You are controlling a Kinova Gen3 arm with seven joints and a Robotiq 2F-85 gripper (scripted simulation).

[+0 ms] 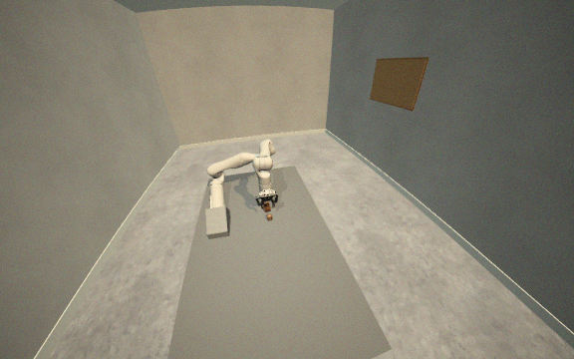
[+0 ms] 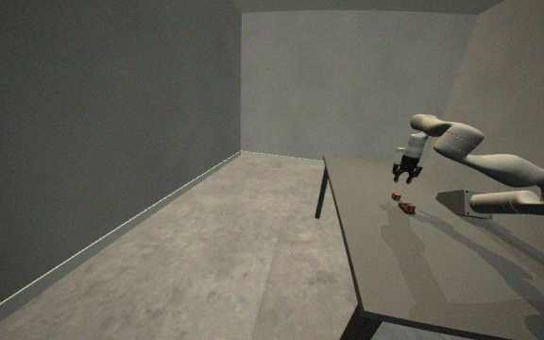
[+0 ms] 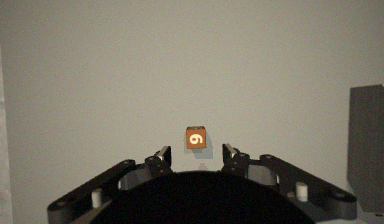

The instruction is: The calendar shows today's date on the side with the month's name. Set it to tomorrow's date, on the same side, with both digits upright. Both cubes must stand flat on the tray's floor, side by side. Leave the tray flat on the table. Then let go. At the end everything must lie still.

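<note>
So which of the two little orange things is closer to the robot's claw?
The lone cube showing a 6 or 9, just below the open gripper, touching neither finger. The other piece, the tray, lies farther along the table, nearer the camera.

Pretty bare room from where I'm standing. The walls are plain: a beige one [image 1: 237, 75] at the far end, a grey-green one [image 1: 58, 125] on one long side, and a darker blue-grey one [image 1: 466, 150] opposite it with a brown board [image 1: 399, 82] hung on it, looks like cork. Pale skirting [image 2: 111, 231] runs along the bottom of the walls. The floor [image 2: 206, 264] is mottled grey concrete. A long grey counter [image 2: 442, 264] on dark legs [image 2: 321, 194] stretches down the middle. Light is soft and dim, with long faint shadows across the counter top.
</note>
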